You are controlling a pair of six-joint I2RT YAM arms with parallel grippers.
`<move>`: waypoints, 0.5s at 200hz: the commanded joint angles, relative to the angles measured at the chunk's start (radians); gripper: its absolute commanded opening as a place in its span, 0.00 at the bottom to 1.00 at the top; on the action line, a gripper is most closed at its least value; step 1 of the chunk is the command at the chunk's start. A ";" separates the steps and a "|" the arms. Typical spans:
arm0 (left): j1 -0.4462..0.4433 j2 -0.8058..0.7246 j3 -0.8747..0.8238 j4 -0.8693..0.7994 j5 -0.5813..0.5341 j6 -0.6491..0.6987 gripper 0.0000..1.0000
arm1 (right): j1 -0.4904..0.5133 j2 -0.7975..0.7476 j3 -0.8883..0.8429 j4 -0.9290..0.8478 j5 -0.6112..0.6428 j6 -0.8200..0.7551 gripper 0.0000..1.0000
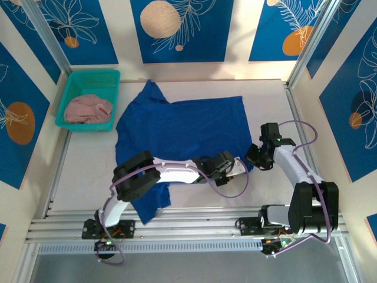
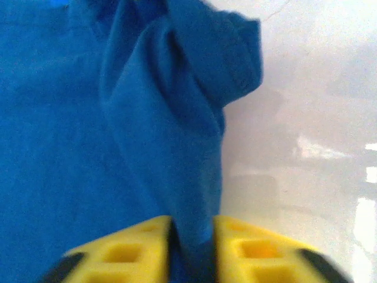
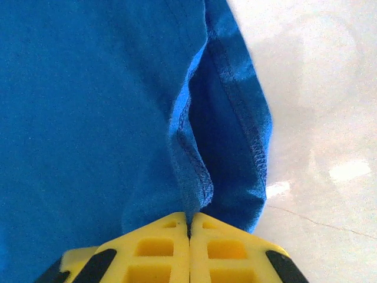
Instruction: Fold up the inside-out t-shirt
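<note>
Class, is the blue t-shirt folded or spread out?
Spread out: the t-shirt lies mostly flat, its edge pinched by the left pincer and right pincer.

We find a robot test cell: aluminium rails (image 1: pixel 188 227) and blue printed panels (image 1: pixel 206 35) enclose a white table (image 1: pixel 88 171).

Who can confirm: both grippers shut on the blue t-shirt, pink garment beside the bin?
One error: the top view shows the pink garment inside the bin, not beside it. The left gripper and right gripper are shut on the blue t-shirt.
</note>
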 commanded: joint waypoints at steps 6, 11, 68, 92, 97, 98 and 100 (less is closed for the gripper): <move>0.039 -0.062 -0.047 0.017 0.055 -0.040 0.03 | -0.007 0.046 0.085 -0.008 -0.046 -0.042 0.08; 0.050 -0.083 -0.069 0.024 0.084 -0.058 0.00 | -0.007 0.063 0.102 -0.004 -0.045 -0.047 0.08; 0.181 -0.169 -0.196 0.072 0.368 -0.283 0.00 | 0.018 0.311 0.314 -0.059 0.058 -0.141 0.23; 0.205 -0.159 -0.199 0.091 0.412 -0.346 0.00 | 0.067 0.234 0.270 -0.085 0.035 -0.142 0.34; 0.209 -0.157 -0.197 0.092 0.419 -0.357 0.00 | 0.079 0.208 0.253 -0.089 0.022 -0.138 0.36; 0.210 -0.157 -0.196 0.092 0.420 -0.358 0.00 | 0.082 0.203 0.249 -0.089 0.018 -0.137 0.36; 0.211 -0.156 -0.197 0.092 0.423 -0.362 0.00 | 0.087 0.191 0.240 -0.090 0.012 -0.136 0.37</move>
